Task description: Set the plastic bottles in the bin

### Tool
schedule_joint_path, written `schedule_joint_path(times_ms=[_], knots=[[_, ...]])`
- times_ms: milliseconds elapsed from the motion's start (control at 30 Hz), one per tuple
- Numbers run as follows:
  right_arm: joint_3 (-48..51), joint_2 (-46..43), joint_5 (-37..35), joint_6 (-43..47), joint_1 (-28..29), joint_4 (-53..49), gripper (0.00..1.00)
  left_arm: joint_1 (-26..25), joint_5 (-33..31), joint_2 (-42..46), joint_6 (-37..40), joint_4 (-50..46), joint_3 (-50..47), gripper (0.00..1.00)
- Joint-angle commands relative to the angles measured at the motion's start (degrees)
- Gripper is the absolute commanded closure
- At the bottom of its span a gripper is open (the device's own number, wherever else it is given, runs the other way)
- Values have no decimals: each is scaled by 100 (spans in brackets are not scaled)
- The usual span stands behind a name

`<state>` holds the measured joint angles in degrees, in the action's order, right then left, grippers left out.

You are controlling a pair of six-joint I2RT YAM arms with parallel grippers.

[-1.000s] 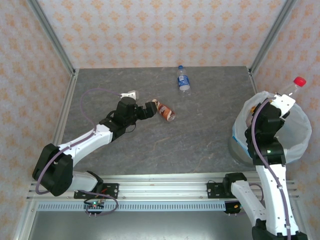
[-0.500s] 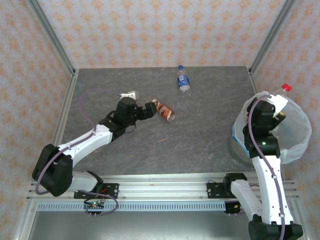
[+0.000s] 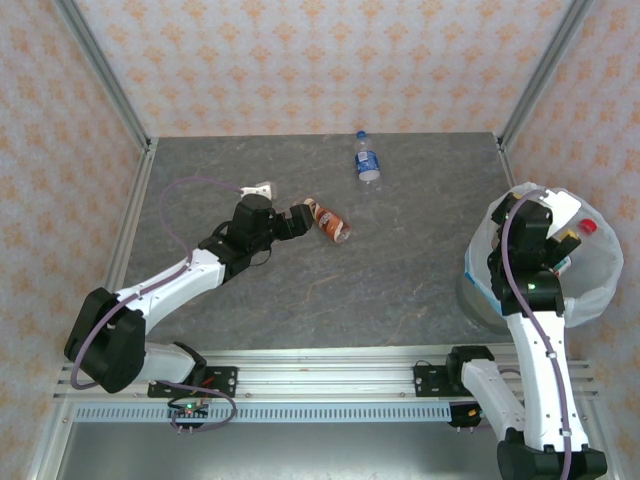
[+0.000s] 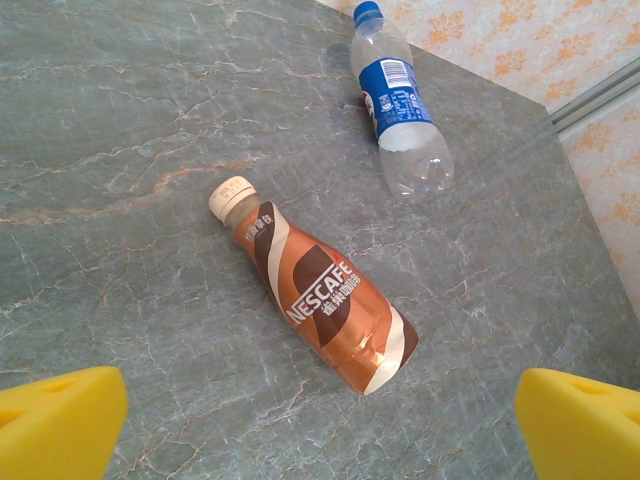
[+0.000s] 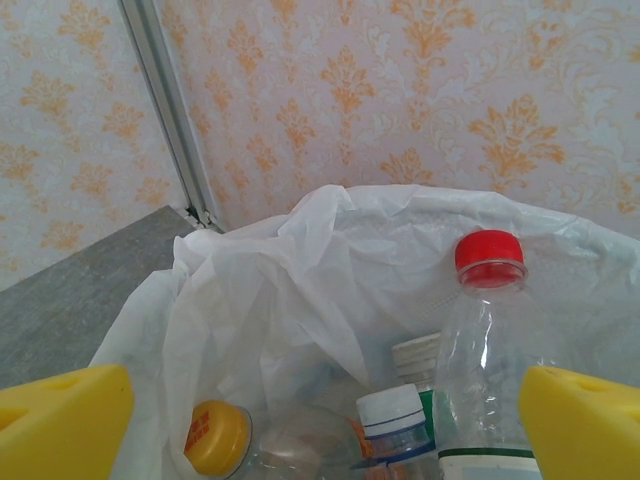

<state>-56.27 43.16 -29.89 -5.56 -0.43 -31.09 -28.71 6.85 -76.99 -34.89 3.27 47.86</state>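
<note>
Red-capped clear bottle stands neck-up inside the bin among other bottles, touching neither finger. Right gripper hangs over the bin's mouth, jaws wide, holding nothing: judged a drop position. Two bottles lie on the table. Brown Nescafé bottle sits framed by the left gripper, jaws wide, evidently lined up for pickup; blue-labelled bottle lies beyond.

Brown bottle, blue-labelled bottle lying, bin part-filled

Red-cap bottle btm cut off; bin partly behind R arm.
</note>
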Motion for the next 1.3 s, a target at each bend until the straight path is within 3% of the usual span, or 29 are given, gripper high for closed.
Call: schedule_joint_path(times_ms=[0,467,867,1000,1267], knots=[[-191,-66,-190,-109,-14,-126,1,66,-109,32,8,-19,75,0],[-208,-227,212,44,-14,77,1,61,-91,-11,18,-19,131,0],[-339,17,3979,372,14,265,1,63,-438,85,-157,32,23,0],[-428,277,4400,373,277,193,1,67,-680,248,-194,-37,-74,0],[-389,935,4400,299,1273,609,1,61,-1298,406,-518,-362,-146,0]])
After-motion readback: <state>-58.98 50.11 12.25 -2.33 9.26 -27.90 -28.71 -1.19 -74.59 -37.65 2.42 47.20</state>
